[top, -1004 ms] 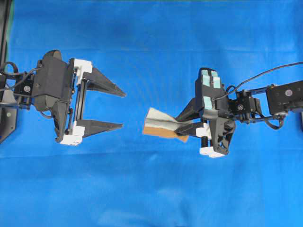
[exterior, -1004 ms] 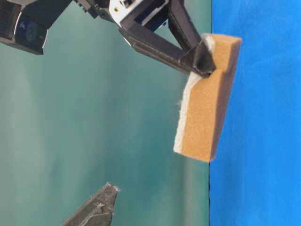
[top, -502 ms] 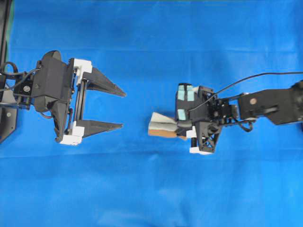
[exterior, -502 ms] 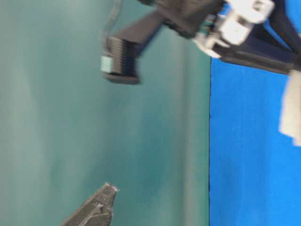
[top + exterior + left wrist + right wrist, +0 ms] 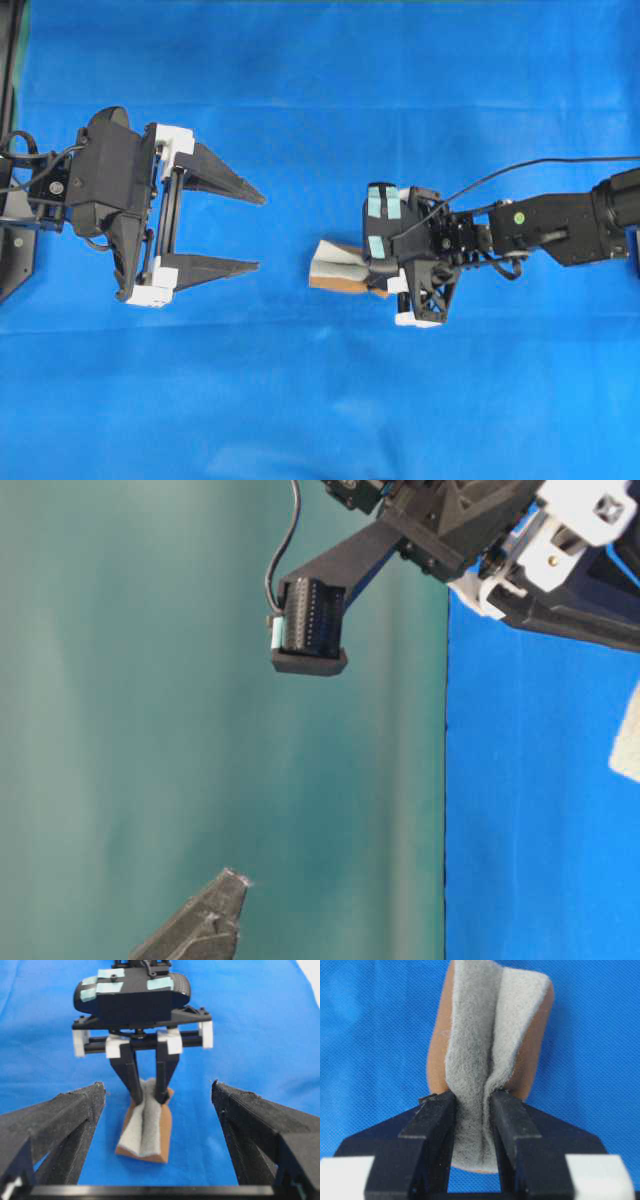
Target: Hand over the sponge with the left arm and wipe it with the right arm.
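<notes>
The right gripper (image 5: 472, 1110) is pinching the sponge (image 5: 492, 1035) into a fold, pressing down to wipe; the left gripper (image 5: 255, 232) is hanging wide open, empty

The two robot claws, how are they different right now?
The left gripper is wide open and holds nothing; the right gripper is squeezed shut on the sponge. The left gripper has plain white blocks, while the right gripper wears pale teal patches. Both are black with two pointed fingers, and they face each other over the blue cloth.
</notes>
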